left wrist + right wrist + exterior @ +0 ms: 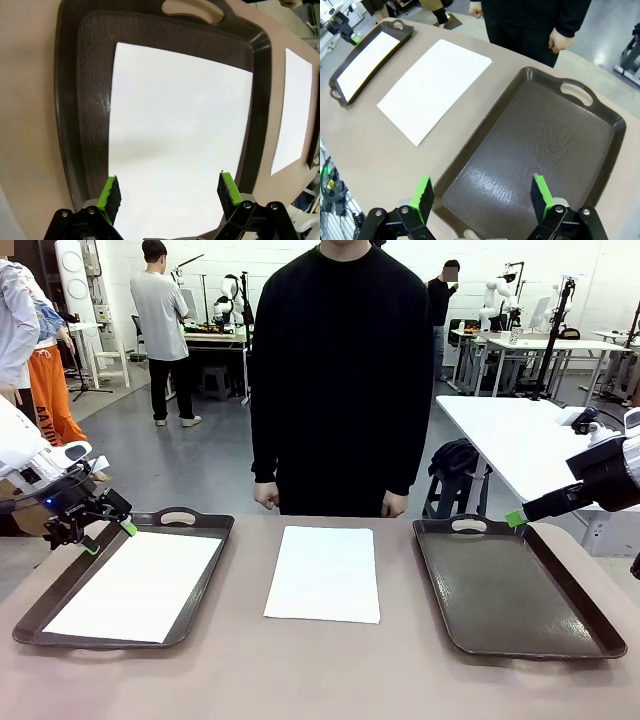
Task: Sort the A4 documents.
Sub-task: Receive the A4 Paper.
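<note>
L: left claw & right claw wide, empty | centre sheet flat on bench: light, floppy, slick | you'll prob. need to pinch its near corner

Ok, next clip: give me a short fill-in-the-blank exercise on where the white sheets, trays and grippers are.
One plain white A4 paper sheet lies inside the dark brown handled tray on the robot's ____ side.
A second white sheet lies flat on the tan table, between the two ____.
The left gripper hangs over the sheet in that tray with its jaws ____.
The right gripper hangs over the other dark tray, which holds ____ sheets.
Missing words: left; trays; open; no.
</note>
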### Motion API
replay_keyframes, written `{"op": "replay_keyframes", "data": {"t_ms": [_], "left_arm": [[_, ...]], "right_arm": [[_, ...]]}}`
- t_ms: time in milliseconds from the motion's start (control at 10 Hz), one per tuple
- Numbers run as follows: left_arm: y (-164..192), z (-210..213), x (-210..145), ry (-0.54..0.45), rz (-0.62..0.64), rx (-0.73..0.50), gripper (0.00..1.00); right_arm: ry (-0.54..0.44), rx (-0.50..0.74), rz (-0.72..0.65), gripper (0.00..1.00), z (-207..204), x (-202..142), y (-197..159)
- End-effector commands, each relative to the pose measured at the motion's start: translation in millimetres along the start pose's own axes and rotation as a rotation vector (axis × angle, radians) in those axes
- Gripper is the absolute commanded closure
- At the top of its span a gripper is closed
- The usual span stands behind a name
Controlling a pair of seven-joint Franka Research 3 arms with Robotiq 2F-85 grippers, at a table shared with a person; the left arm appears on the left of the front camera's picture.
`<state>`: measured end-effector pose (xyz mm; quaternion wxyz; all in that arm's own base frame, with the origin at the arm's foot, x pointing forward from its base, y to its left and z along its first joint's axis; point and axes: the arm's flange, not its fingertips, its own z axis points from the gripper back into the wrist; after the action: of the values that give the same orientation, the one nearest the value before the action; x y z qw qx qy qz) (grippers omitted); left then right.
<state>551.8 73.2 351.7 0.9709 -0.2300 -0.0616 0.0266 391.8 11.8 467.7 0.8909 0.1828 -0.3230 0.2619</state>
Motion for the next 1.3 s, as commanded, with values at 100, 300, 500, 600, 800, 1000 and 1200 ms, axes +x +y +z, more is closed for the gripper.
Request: {"op": "replay_keyframes", "data": {"t_ms": [100,300,500,600,800,1000,1200], "left_arm": [[-60,61,-13,-0.149,-0.269,-0.059,0.00],[-97,116,-33,-0.247,-0.471,-0.178,0.00],[-110,159,-56,-0.222,-0.600,-0.373,0.00],[-113,183,-66,-0.210,-0.683,-0.409,0.00],[-118,211,-86,-0.204,-0.820,-0.377,0.00],[-130,200,-99,-0.137,-0.910,-0.450,0.00],[-135,170,-99,-0.137,-0.882,-0.303,0.00]], "right_arm": [[-0.011,0.018,-0.002,0.00,-4,-1,-2],[-0.011,0.018,-0.002,0.00,-4,-1,-2],[-0.011,0.018,-0.002,0.00,-4,-1,-2],[-0.011,0.018,-0.002,0.00,-4,-1,-2],[-0.011,0.018,-0.002,0.00,-4,-1,-2],[-0.011,0.018,-0.002,0.00,-4,-1,-2],[-0.011,0.018,-0.002,0.00,-4,-1,-2]]}}
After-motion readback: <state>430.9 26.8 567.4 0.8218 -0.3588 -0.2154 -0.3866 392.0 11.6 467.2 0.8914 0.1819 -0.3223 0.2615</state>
